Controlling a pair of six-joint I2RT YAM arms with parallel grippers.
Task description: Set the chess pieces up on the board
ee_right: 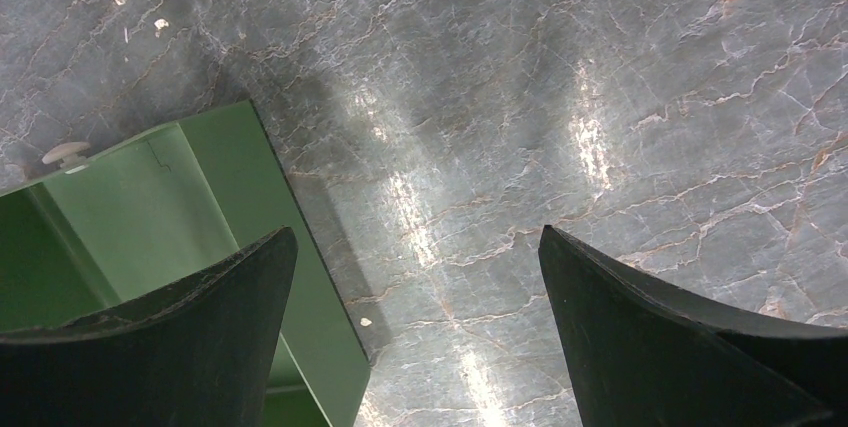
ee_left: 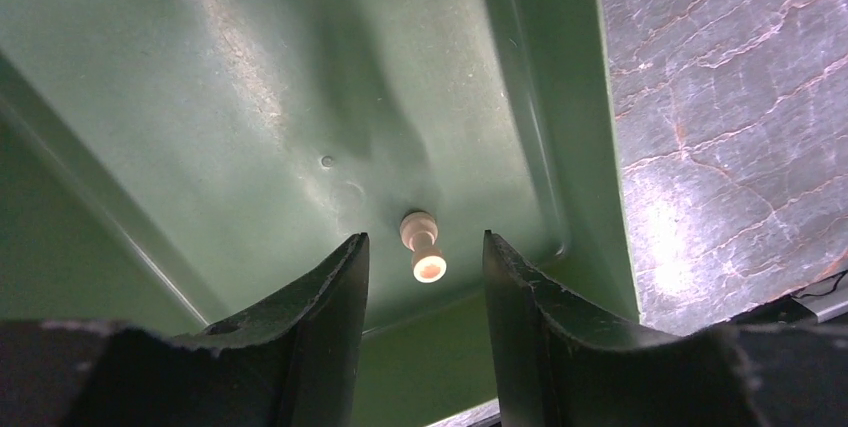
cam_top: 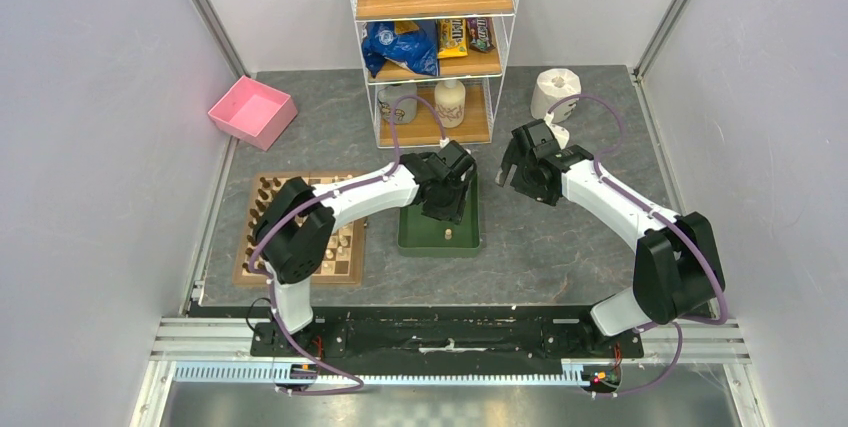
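Currently listed, from left to right:

- Board [cam_top: 300,232]: near left of the table, its left edge close to the side wall. Pale and dark chess pieces [cam_top: 262,199] stand on it, and the left arm crosses above part of it.
- Green tray [cam_top: 405,237]: just right of the board, in front of the wire shelf [cam_top: 435,47]. 1 pale piece [ee_left: 424,245] sits on the tray floor near the near right corner, close to the raised rim, and seems to stand upright.
- Left gripper [ee_left: 423,239]: low over the tray, jaws partly apart and gripping nothing, with the pale piece showing in the gap between the 2 tips.
- Right gripper [ee_right: 418,242]: jaws spread wide and holding nothing, over the grey marbled tabletop [ee_right: 600,97] just right of the tray's edge, where there is room toward the right wall.
- Shelf contents: 1 blue bag [cam_top: 398,47], 2 snack packets [cam_top: 465,35], 1 white bottle [cam_top: 450,102]. The printing on them is too small to read.
- Pink box [cam_top: 252,110]: far left.
- Paper roll [cam_top: 555,92]: far right.
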